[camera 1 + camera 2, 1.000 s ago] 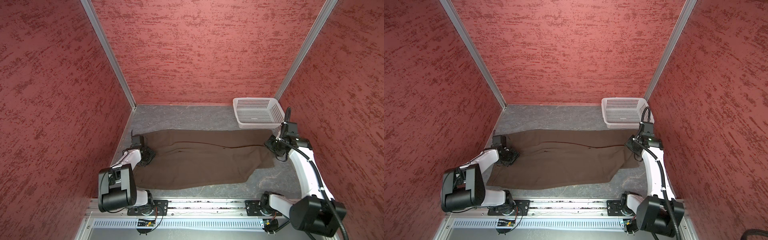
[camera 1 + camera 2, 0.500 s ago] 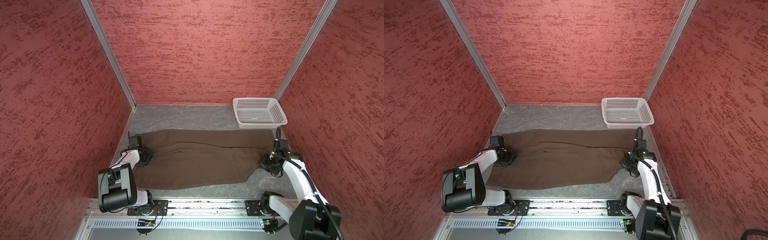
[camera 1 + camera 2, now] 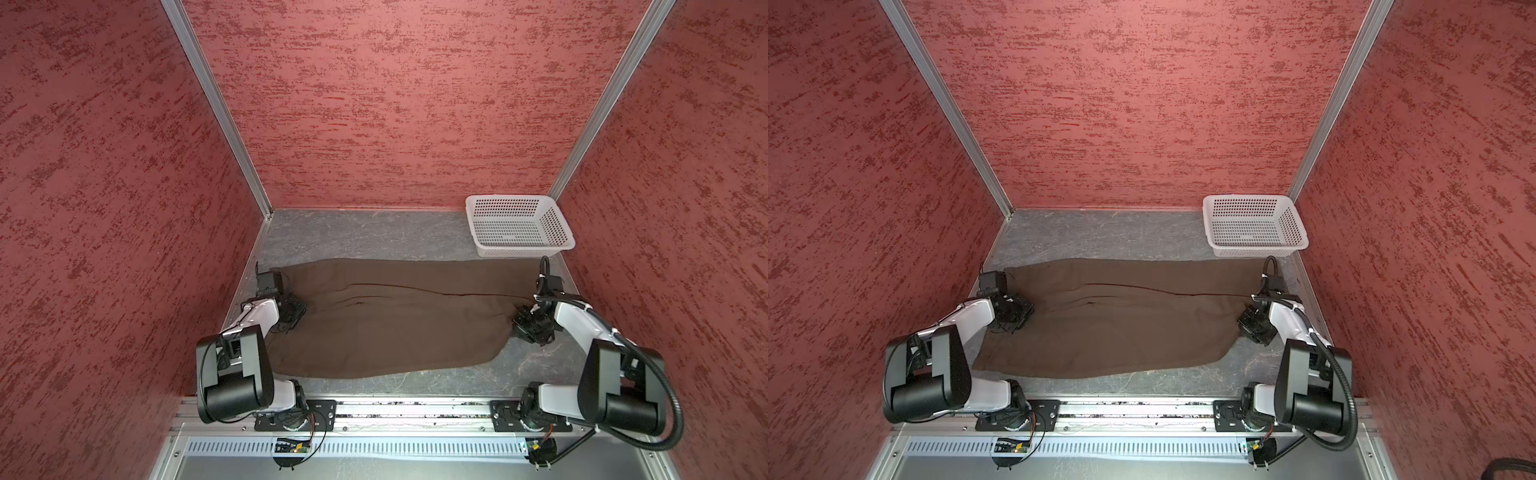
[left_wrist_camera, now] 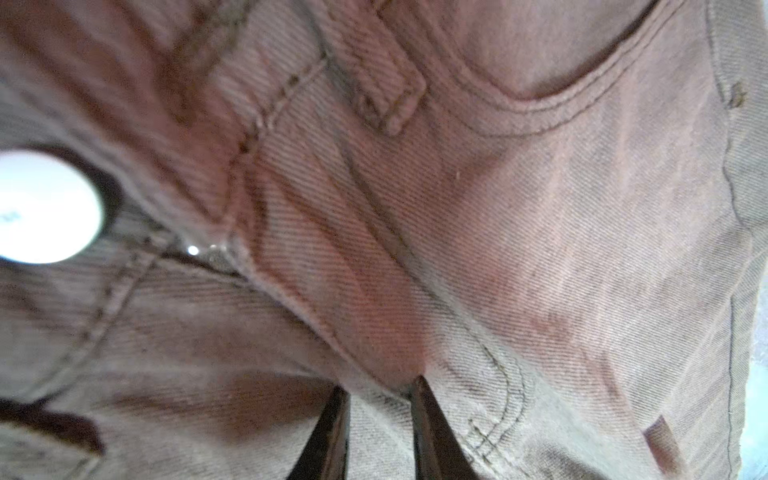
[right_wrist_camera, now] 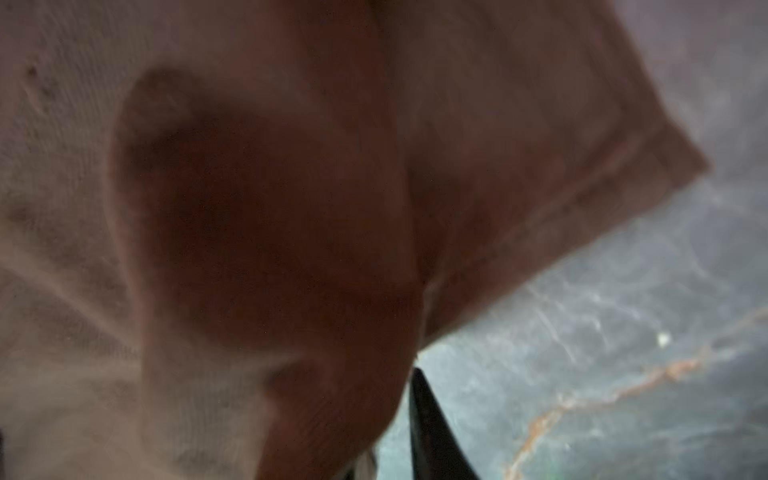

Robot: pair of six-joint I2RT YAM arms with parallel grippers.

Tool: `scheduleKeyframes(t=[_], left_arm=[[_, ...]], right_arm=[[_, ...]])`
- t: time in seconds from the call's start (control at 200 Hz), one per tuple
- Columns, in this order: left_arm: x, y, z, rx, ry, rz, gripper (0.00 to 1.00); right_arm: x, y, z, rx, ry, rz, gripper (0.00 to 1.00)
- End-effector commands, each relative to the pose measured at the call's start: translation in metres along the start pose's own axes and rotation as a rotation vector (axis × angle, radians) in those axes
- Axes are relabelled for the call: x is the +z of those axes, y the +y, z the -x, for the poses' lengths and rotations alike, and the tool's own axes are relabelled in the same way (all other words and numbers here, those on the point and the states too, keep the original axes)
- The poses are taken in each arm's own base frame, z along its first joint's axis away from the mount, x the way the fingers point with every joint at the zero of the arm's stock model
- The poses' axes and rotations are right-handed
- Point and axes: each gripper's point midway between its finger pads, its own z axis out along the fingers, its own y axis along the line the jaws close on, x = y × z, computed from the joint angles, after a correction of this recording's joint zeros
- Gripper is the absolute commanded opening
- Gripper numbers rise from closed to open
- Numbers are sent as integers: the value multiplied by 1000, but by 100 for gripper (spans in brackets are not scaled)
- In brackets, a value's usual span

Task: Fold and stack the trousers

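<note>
Moved: right gripper (image 3: 527, 328) has travelled along the right end of the trousers (image 3: 395, 328), from the far corner by the basket (image 3: 521, 252) toward the near side. The upper layer's right edge has drawn inward with it.
Unmoved: left gripper (image 3: 296, 312) stays at the left end of the garment, and the basket has not shifted.
Trousers: spread lengthwise across the grey table (image 3: 365, 232), reaching nearly from the left wall to the right wall. One layer lies over another, with a dark line running between them. The far edge lies just in front of the basket.
Both top views: each gripper sits low on its own end of the cloth, but the fingers are hidden under the wrists.
Left wrist view only: the waistband end, with a pale shiny button (image 4: 45, 205), a belt loop (image 4: 386, 83) and a curved pocket seam (image 4: 552, 112). Two dark fingertips (image 4: 422, 399) stand close together with a ridge of cloth pinched up between them, so the left gripper is clenched on the trousers.
Right wrist view only: blurred. The leg hem (image 5: 582, 208) shows with marbled table surface past it. One dark fingertip (image 5: 430, 419) sits at the cloth's edge; the other is buried under the fabric.
Right gripper's hold: I cannot tell whether it is clamped or loose.
</note>
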Motion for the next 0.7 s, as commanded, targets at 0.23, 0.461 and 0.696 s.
scheduleKeyframes(t=[0.23,0.461,0.696], left_arm=[[13,18,-2,-26,21,64,28],[11,18,0,-30,14,59,28],[12,17,-2,-33,23,50,28]], right_arm=[[14,14,26,-16,-21,23,37],[-11,11,27,-38,-65,-3,38],[-21,4,14,-35,-69,-4,2]])
